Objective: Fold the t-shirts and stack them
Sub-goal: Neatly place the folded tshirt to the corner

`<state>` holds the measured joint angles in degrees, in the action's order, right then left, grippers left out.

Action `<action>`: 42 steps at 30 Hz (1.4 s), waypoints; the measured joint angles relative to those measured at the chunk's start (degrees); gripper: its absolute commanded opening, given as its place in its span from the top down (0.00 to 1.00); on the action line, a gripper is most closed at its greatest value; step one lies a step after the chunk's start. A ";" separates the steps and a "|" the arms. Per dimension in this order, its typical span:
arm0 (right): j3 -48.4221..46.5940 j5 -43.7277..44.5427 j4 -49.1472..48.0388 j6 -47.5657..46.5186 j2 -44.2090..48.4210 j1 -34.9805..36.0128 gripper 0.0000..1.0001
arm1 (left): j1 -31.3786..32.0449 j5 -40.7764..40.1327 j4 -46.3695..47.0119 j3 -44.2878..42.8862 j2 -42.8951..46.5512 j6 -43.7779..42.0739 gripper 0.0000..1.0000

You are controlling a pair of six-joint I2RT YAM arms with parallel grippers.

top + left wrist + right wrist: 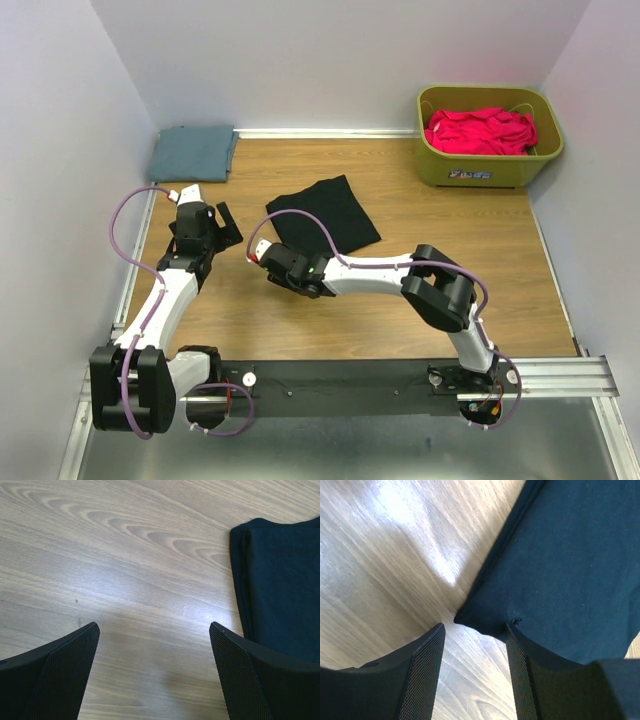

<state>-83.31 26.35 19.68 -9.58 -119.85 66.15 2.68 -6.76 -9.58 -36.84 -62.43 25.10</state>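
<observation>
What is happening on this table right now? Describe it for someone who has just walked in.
Two robot arms are working on t-shirts. The right fingers, parted, sit at a corner of the folded black shirt in the middle of the table, not closed on it. The left fingers hang wide open over bare wood beside that shirt, holding nothing. A blue-grey shirt lies folded in the far left corner. A pink-red shirt lies bunched in the green tub at the far right.

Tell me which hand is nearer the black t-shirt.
Right. The right hand straddles a corner of the black t-shirt, fingers apart; the left hand hangs open over the table beside the shirt's edge.
</observation>
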 measured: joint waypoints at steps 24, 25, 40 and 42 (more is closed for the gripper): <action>-1.84 -2.14 -1.36 0.85 -1.57 -1.99 1.00 | 0.00 6.21 1.75 0.00 -1.46 2.43 0.02; -1.84 -3.96 -1.05 1.68 -1.16 -2.60 0.99 | 0.00 6.73 2.08 0.00 -1.81 2.82 0.02; -0.98 -17.94 -1.01 10.12 6.67 -8.90 0.99 | 0.68 25.20 17.49 1.62 -14.99 18.40 0.02; -0.37 -19.04 -1.31 11.13 7.43 -9.49 1.00 | 1.14 26.53 19.93 1.62 -17.40 19.89 0.02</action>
<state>-83.68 7.31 18.37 1.54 -112.42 56.66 3.81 19.77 10.35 -35.22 -79.83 44.99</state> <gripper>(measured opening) 0.014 0.985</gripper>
